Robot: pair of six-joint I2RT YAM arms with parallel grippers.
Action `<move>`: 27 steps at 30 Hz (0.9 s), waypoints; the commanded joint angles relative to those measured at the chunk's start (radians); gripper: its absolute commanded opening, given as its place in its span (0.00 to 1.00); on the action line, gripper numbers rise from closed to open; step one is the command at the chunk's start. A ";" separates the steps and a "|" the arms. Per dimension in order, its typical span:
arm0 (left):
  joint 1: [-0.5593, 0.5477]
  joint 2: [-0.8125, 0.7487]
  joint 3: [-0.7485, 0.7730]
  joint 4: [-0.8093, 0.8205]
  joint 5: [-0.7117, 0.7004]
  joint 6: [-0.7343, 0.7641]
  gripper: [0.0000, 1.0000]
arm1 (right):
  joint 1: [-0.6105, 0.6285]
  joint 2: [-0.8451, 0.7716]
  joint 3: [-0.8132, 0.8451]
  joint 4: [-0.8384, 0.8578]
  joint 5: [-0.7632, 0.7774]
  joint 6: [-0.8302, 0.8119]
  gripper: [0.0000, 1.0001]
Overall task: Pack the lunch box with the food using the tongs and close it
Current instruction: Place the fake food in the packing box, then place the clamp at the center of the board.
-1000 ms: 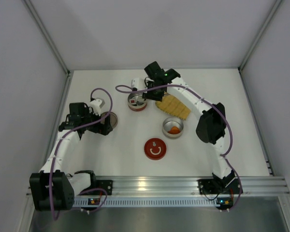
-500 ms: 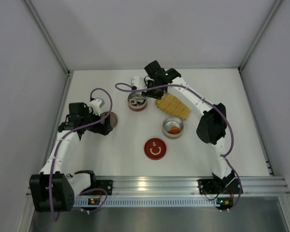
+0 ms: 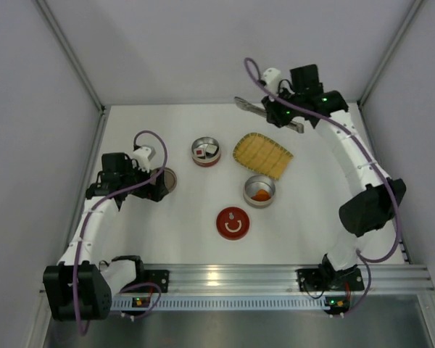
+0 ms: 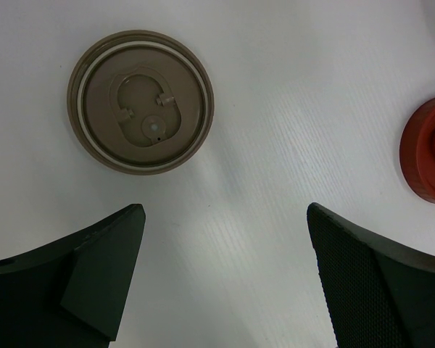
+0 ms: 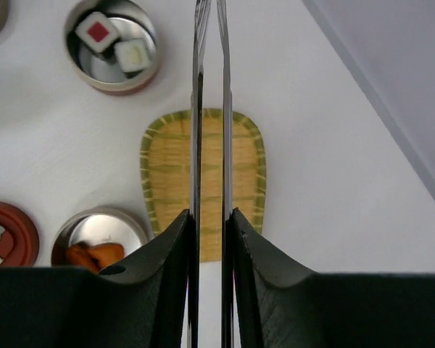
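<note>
The right gripper (image 5: 210, 243) is clenched on the tongs (image 5: 209, 109), its two dark fingers (image 5: 163, 268) pressing the slim metal arms until only a narrow slit shows between them. The tips run out of the top of the wrist view. From above, this gripper (image 3: 279, 114) hangs at the far right of the table (image 3: 333, 181), near the back wall, with the tongs (image 3: 250, 107) sticking out to the left. In the wrist view the yellow woven tray (image 5: 243, 167) lies beneath the tongs. To the tray's far left stands a red-walled tin (image 3: 205, 152) holding two white blocks (image 5: 96, 30), one with a red mark. Just near of the tray is a silver tin (image 3: 259, 191) with orange chunks (image 5: 94, 254) inside, and nearer and to the left of that lies a red lid (image 3: 233, 222) with white marks. The left gripper (image 4: 225, 268) stands released, its jaws wide apart with nothing between them, above bare table on the left side. A round brown lid (image 4: 140, 101) lies flat just beyond its fingertips (image 4: 109, 246), apart from them. From above, the left gripper (image 3: 154, 185) partly covers that lid.
</note>
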 commanded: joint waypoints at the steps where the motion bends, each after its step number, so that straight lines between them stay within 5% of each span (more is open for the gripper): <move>1: 0.002 -0.020 0.055 0.005 0.004 -0.023 0.98 | -0.183 -0.111 -0.157 0.140 -0.095 0.164 0.25; 6: 0.001 0.007 0.084 -0.013 -0.002 -0.033 0.98 | -0.478 -0.197 -0.426 0.237 -0.107 0.236 0.25; 11: 0.001 0.037 0.099 -0.021 -0.025 -0.039 0.98 | -0.602 -0.206 -0.627 0.326 -0.092 0.215 0.25; 19: 0.001 0.041 0.111 -0.044 -0.044 -0.036 0.98 | -0.638 -0.094 -0.707 0.456 -0.017 0.238 0.29; 27: 0.001 0.030 0.113 -0.068 -0.041 0.004 0.98 | -0.638 0.082 -0.629 0.358 -0.008 0.207 0.39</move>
